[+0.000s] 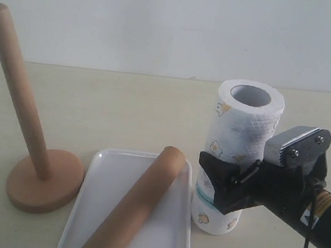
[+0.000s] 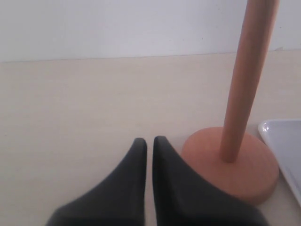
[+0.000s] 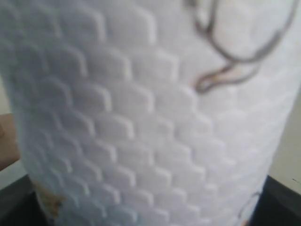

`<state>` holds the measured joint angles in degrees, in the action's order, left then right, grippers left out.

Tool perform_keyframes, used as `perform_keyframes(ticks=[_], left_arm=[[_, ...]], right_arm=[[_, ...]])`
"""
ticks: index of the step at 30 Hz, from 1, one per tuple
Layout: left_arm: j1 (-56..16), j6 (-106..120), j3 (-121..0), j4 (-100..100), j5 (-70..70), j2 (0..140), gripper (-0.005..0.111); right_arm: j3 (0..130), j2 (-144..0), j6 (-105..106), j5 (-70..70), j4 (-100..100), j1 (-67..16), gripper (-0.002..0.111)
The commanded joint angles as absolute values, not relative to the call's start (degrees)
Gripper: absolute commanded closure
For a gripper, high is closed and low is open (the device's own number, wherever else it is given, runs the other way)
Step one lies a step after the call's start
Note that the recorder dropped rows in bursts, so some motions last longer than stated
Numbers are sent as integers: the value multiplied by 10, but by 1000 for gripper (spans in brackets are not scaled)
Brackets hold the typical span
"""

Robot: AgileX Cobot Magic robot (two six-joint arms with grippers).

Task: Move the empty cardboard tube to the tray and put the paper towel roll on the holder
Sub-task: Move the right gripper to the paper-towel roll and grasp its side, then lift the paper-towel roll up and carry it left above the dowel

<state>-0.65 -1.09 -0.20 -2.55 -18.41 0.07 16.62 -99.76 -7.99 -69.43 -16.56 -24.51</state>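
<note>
Cardboard tube (image 1: 136, 207) lies slantwise inside the white tray (image 1: 168, 240), so the first half of the task looks done and the step in hand is the paper towel roll (image 1: 241, 132). The roll stands upright, hollow core facing up, on the pale surface (image 1: 125, 108) just beside the tray's right edge. The right claw (image 1: 224, 180) reaches in from the right and pinches the roll around its lower half. In the right wrist view embossed paper fills nearly everything, with dark finger ends at the corners. Whether the roll's base has left the surface is hard to tell from this angle. The left claw (image 2: 149, 146) holds nothing, its two black fingers pressed almost together with only a thin slit between, low and near the round base of the holder (image 2: 230, 165). The holder stands at far left, well apart from the roll, its tall dowel bare. The next move probably calls for lifting the roll above the dowel's rounded top, carrying it leftward, centring the core and lowering. Open room lies behind the tray, while the tube and tray rim sit in the direct path.
</note>
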Motion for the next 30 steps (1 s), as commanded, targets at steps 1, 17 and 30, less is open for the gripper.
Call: perform_keyframes(ticks=[1, 17, 30], left_arm=[[-5, -15, 0, -22, -182, 0, 103], [-5, -15, 0, -22, -182, 0, 103], [-5, -15, 0, -22, -182, 0, 103]], right_arm=[[167, -999, -98, -700, -119, -245, 108], [167, -830, 17, -660, -84, -245, 108], [319, -502, -339, -245, -382, -247, 108]])
